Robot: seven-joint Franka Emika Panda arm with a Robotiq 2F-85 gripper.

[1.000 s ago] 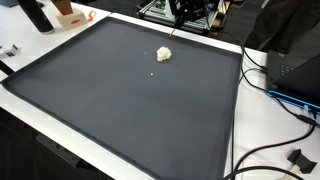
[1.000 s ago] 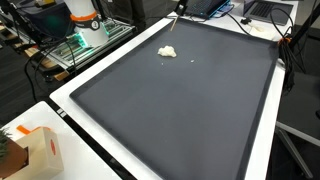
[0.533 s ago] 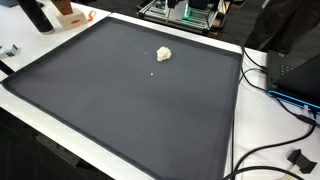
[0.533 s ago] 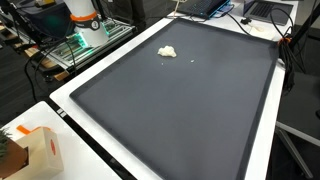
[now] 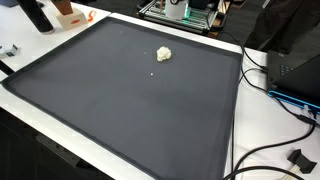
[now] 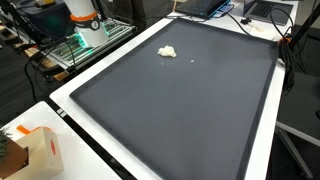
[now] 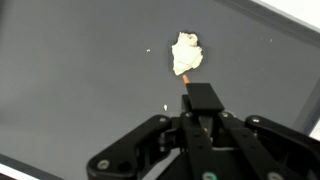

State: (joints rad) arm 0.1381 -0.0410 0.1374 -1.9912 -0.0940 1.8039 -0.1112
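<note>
A white worktop (image 5: 268,125) carries a dark mat (image 5: 130,105) that covers most of it; in both exterior views the mat (image 6: 185,105) lies flat with a raised rim. Black cables (image 5: 272,152) trail over the worktop beside one edge of the mat, and in an exterior view a carton (image 6: 38,150) stands on the worktop off a near corner.

In the wrist view the gripper (image 7: 201,96) comes in from the bottom edge and hangs over the mat (image 7: 70,80). Its jaws are closed on a thin brownish sliver that shows at their tip; what it is cannot be told. The sliver points at a white crumpled lump (image 7: 185,53), and its end meets the lump's near edge in that view.

The lump (image 5: 163,54) lies on the mat, toward the far edge in both exterior views (image 6: 167,51). A tiny white crumb (image 5: 152,72) lies on the mat near it, apart from it, and shows in the exterior views (image 6: 193,57) and the wrist view (image 7: 150,52).
</note>
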